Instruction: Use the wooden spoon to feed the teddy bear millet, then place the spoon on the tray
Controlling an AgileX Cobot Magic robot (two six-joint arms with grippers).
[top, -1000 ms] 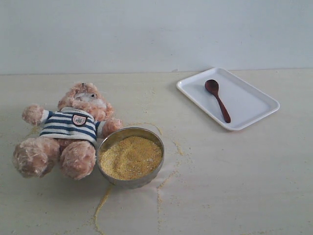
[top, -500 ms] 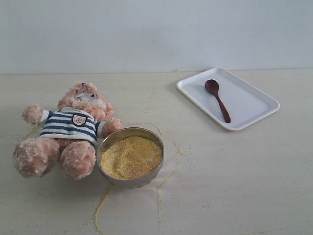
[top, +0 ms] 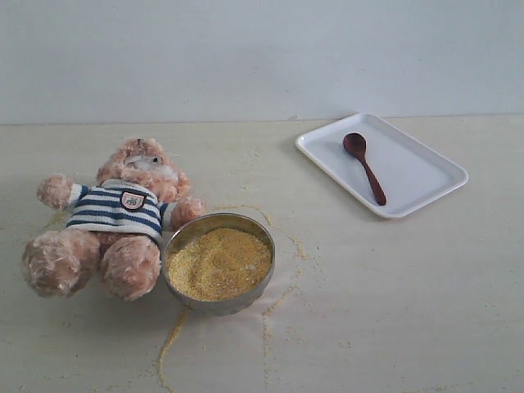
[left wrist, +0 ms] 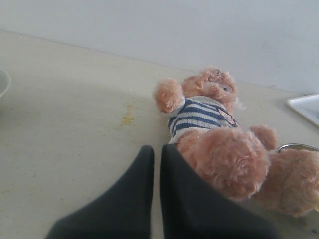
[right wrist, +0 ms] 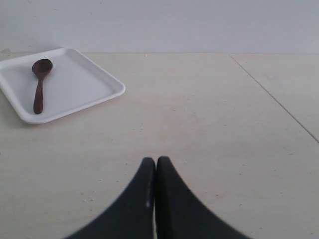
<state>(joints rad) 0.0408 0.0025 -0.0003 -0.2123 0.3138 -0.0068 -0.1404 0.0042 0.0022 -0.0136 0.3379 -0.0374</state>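
The left pincer (left wrist: 155,148) has its two dark fingers drawn together with only a thin slit between them, and it clamps nothing. Just beside its tips lies the teddy bear (left wrist: 219,144), on its back on the pale worktop (top: 393,311), one fluffy leg nearest the pincer and its head farther out, beyond the striped shirt. A small yellow patch of grains (left wrist: 127,115) sits on the worktop ahead of this pincer, apart from the bear.

The right pincer (right wrist: 153,159) is likewise closed, finger against finger, with nothing gripped. Bare worktop stretches in front of it. Well ahead of it and off to one side rests the white tray (right wrist: 79,84), and the wooden spoon (right wrist: 39,84) lies flat inside the tray, its bowl at the end farther from the pincer and its handle pointing back toward it.

In the exterior view the millet (top: 219,262) fills a round metal bowl (top: 175,242) that touches the bear's leg and arm. Thin loose trails of grain (top: 168,344) run over the worktop around the bowl. The tray is well apart from the bowl and the bear.
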